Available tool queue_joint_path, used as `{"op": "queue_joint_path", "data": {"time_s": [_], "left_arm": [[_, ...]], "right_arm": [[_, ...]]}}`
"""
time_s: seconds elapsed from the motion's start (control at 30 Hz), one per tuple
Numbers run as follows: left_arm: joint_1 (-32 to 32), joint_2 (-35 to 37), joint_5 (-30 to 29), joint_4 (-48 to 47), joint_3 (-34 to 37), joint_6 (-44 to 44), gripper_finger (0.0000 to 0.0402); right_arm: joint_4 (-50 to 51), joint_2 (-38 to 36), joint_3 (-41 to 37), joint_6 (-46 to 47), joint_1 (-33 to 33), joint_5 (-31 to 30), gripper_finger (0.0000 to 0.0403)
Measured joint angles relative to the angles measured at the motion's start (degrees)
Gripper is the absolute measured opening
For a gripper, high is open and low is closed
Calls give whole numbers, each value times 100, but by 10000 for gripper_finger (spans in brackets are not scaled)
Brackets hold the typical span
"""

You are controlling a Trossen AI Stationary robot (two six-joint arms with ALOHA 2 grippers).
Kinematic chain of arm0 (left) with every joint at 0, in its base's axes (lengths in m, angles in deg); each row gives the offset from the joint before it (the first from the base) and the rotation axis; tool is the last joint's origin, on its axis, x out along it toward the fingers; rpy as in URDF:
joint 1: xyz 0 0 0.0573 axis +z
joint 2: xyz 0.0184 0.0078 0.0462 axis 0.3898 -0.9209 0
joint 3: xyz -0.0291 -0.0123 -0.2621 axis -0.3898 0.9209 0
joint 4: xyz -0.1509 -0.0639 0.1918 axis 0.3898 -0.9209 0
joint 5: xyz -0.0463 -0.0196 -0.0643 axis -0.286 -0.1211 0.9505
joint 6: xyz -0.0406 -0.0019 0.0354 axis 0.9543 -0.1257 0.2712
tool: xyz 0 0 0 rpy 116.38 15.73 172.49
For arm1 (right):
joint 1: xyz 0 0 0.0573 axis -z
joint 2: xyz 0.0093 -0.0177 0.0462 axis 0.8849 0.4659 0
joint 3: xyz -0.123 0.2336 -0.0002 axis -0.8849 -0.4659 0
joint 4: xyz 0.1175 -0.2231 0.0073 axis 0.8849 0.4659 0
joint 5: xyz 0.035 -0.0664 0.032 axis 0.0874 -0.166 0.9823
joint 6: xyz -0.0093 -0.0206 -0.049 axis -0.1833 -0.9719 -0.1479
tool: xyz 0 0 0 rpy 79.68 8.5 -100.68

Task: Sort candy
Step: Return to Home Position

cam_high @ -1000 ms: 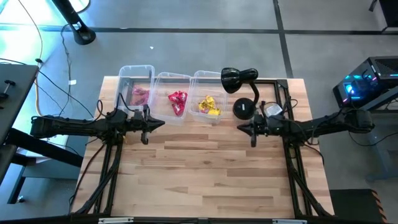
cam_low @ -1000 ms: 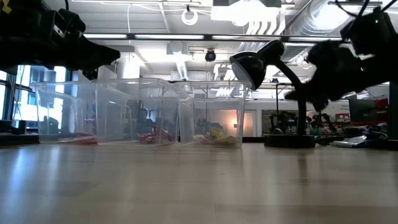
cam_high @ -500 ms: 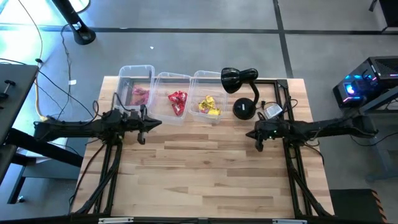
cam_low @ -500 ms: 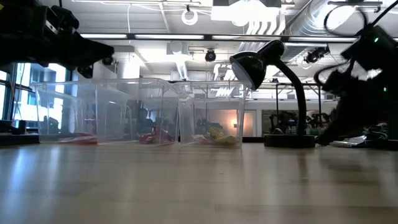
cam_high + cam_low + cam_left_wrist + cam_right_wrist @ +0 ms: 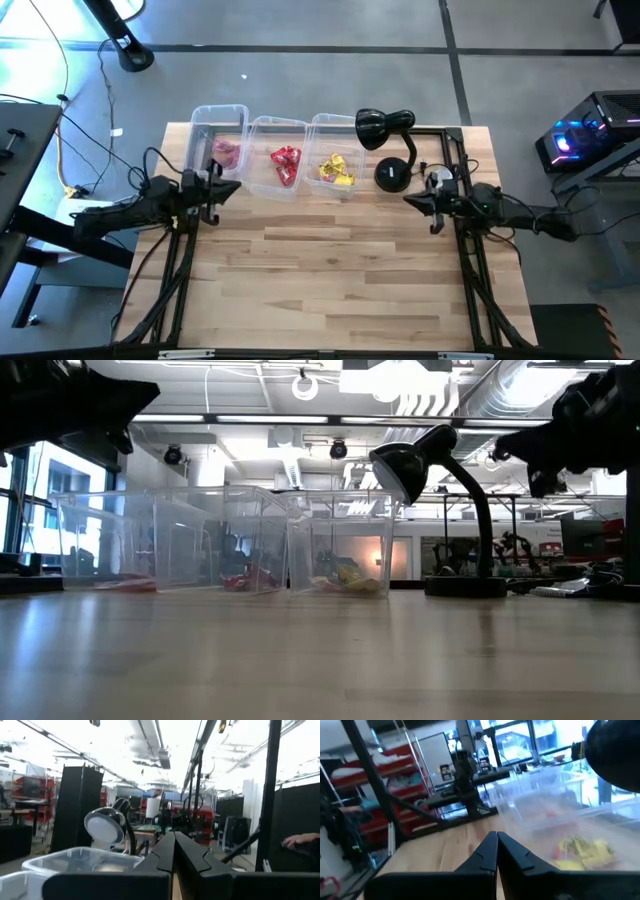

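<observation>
Candy (image 5: 286, 163) in the tubs (image 5: 278, 121): light, crinkly, slick wrappers; I'd pinch mid-packet, gently. Left gripper (image 5: 232, 187) and right gripper (image 5: 410, 200) both pinched together, empty, above the table (image 5: 350, 280).

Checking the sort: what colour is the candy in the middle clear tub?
The small wrapped candy is red; high view shows it best.

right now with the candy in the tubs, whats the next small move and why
Probably just pull both arms back to rest: pink candy, red candy and yellow candy each lie in separate tubs, none shows on the table, and the left gripper and right gripper are shut, empty.
</observation>
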Motion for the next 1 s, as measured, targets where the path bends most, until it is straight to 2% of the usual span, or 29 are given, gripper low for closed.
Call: {"op": "queue_joint_path", "data": {"time_s": [0.1, 1.0], "left_arm": [[-4, 1, -17, 26, 0, -1, 0], [-6, -16, -21, -156, 0, 1, 0]], "right_arm": [[-300, -1, -1, 1, -50, -10, 0], [-108, 75, -6, 1, -48, 46, 0]]}}
